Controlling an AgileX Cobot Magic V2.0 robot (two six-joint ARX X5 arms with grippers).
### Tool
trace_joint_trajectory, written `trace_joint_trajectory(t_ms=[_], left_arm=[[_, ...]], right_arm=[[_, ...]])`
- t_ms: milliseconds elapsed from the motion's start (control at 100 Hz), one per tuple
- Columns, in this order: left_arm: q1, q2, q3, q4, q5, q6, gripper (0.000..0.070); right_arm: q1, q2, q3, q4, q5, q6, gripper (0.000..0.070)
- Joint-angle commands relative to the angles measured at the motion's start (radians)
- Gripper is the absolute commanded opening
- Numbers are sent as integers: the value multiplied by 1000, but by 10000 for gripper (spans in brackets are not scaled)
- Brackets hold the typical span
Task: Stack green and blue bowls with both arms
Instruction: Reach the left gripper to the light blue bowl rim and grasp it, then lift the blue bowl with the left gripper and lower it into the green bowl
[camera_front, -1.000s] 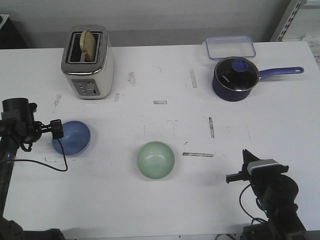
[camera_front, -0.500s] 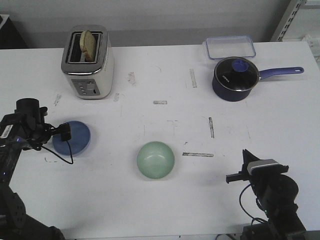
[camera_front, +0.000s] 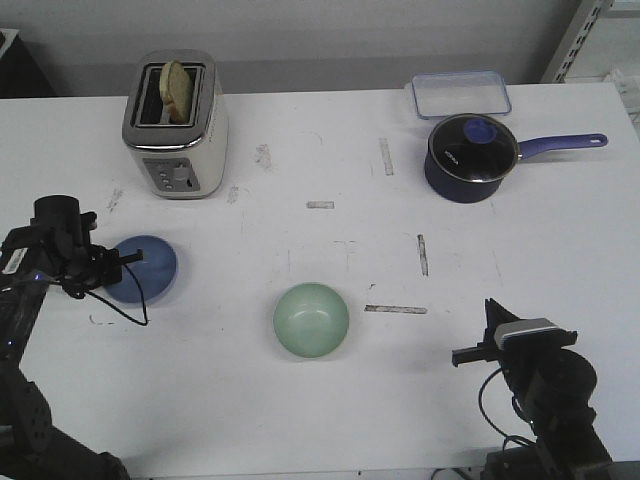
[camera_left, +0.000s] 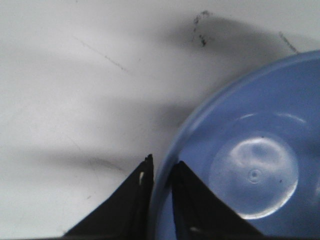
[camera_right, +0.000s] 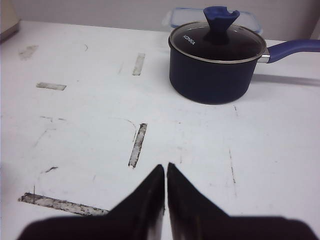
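white table (camera_front: 330, 150); left claw (camera_left: 160, 170) clamped on blue bowl (camera_front: 142, 268) rim; right claw (camera_right: 165, 172) together.

Left arm reaches in from the table's left edge, its wrist pointing steeply down. Left gripper (camera_left: 161, 172) is pinched onto the rim of the blue bowl (camera_front: 143, 268), one fingertip inside the rim, one outside. Right arm sits folded low at the near right edge. Right gripper (camera_right: 165, 172) has its fingertips together, gripping nothing, above the table surface.
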Motion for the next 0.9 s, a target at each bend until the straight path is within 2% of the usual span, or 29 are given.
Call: trace_joint_trajectory(t_ms=[0, 210, 300, 460, 560, 890], left_arm=[[1, 10, 18, 2, 8, -3, 0], [-32, -42, 80, -9, 60, -11, 0], [-62, -87, 114, -8, 80, -40, 0], [-153, -182, 150, -6, 180, -113, 0], [-249, -239, 150, -7, 222, -126, 0], [-656, -251, 150, -119, 224, -135, 0]], right_arm=[[0, 6, 2, 7, 0, -11, 0], [0, 6, 2, 7, 0, -11, 0], [0, 6, 2, 7, 0, -11, 0], [0, 6, 2, 6, 0, -11, 0], [0, 6, 2, 6, 0, -11, 0], [0, 6, 2, 7, 0, -11, 0]])
